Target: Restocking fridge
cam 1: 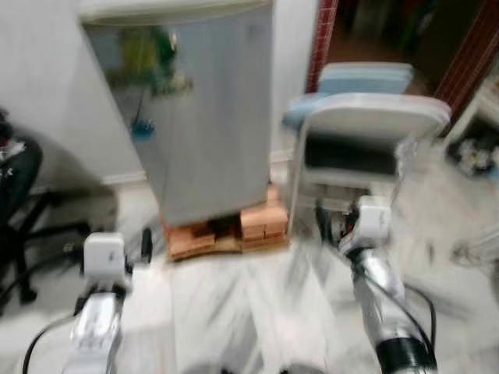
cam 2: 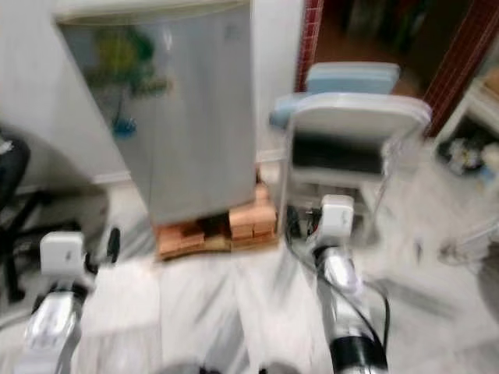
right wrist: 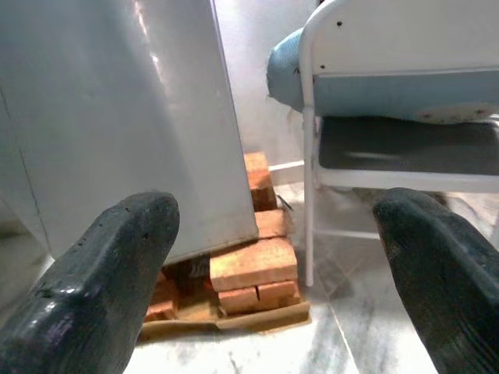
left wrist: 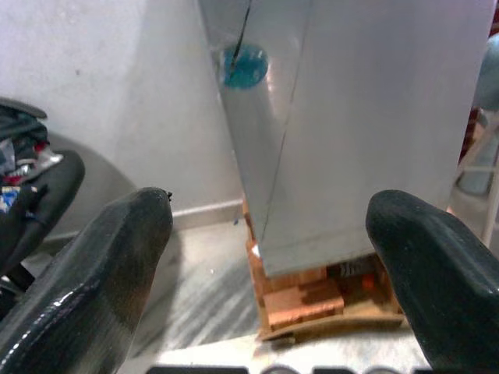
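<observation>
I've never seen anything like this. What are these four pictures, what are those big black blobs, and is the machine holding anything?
This is a walking robot with two silver arms. The two wide pictures come from cameras in its head, looking down at the room. They show a grey fridge, door shut, standing on bricks on the marble floor, with a white chair beside it. The left gripper and right gripper reach forward, low in the pictures.

The other two pictures come from cameras on each wrist. The black blobs are each gripper's fingers seen close up. Both sets of jaws stand open with nothing between them, so nothing is held.
</observation>
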Tool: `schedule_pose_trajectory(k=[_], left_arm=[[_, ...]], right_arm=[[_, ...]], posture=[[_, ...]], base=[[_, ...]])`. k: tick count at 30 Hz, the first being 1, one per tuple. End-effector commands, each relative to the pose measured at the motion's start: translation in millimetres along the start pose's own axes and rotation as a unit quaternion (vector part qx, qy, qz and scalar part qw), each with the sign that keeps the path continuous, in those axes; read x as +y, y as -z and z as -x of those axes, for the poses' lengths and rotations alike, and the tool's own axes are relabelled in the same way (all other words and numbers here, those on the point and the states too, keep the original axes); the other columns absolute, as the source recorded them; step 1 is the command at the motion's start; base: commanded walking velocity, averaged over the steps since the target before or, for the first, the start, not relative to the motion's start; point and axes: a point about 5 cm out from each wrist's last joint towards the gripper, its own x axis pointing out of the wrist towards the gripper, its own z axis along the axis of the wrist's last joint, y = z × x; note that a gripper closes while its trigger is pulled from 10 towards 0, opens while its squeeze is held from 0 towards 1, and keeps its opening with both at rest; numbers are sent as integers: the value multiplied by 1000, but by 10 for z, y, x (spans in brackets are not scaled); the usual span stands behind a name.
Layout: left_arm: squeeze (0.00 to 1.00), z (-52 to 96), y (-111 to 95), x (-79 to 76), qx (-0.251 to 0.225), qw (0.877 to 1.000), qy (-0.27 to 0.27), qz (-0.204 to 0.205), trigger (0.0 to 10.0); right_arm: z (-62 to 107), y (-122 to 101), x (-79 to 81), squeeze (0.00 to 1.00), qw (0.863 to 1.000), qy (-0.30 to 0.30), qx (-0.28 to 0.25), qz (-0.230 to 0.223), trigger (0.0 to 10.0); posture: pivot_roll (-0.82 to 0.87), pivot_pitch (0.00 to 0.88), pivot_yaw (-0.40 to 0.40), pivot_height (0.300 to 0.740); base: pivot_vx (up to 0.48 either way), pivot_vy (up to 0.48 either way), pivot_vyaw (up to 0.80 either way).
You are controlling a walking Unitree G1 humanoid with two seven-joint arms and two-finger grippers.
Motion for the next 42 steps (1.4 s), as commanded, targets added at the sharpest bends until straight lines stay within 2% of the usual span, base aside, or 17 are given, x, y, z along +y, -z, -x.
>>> schedule_pose_trajectory(k=[1,2,6,36,42], left_arm=[[0,-14,-15,37,-3,1000,-3,-9,10000],[0,-13,-3,41,-1,1000,-3,-8,10000],[0,-21,0,47,0,1000,-3,-10,10000],[0,1,31,43,-3,1000,-3,-2,10000],[0,-7,49,46,1,1000,-5,2,10000]], right_arm=[[-48,-78,48,1000,1000,-3,-17,5,10000],[-59,-79,50,0,1000,0,-16,6,10000],[-74,-75,53,0,1000,4,-12,7,10000],[-123,-101,82,0,1000,4,-21,13,10000],[-131,-105,75,0,1000,4,-22,16,10000]], posture=[[-1,15,23,735],[1,15,24,735],[5,12,27,735],[16,27,31,735],[15,26,30,735]], base=[[0,480,0],[0,480,0],[0,480,0],[0,473,-784],[0,461,0]])
